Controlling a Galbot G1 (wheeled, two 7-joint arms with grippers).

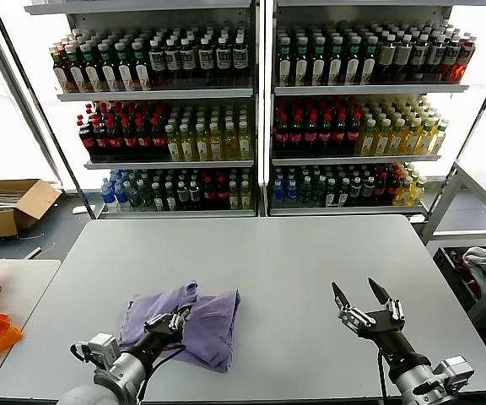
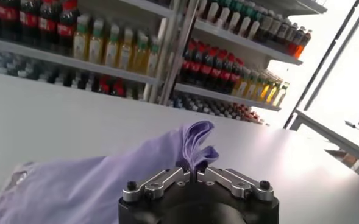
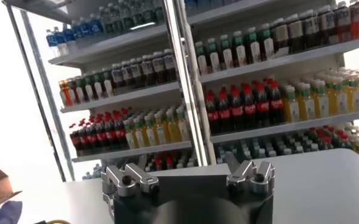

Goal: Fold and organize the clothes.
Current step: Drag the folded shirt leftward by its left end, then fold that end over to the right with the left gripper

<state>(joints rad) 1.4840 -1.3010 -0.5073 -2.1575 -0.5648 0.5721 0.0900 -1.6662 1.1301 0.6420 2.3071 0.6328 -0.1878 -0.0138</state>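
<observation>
The T-shirt [image 1: 191, 325] lies crumpled and partly doubled over on the near left part of the grey surface [image 1: 310, 261], close to the front edge. The left gripper [image 1: 175, 321] sits over it, and in the left wrist view its jaws are drawn together on a raised fold of the T-shirt [image 2: 188, 149], with the thin cloth standing up out of the pinch. The right gripper [image 1: 363, 297] hovers above bare surface well to the right of the shirt, jaws spread apart and holding nothing. The main risk from here is likely the grip itself: the pinch seems to take only a small bunch of soft fabric, so a quick lift or pull could let it slide free and leave the shirt more tangled. Because the cloth is bunched, the jaws may also hold several layers, so a drag would carry the whole heap instead of opening it. A pull toward the near edge could drop part of the shirt off the surface.
</observation>
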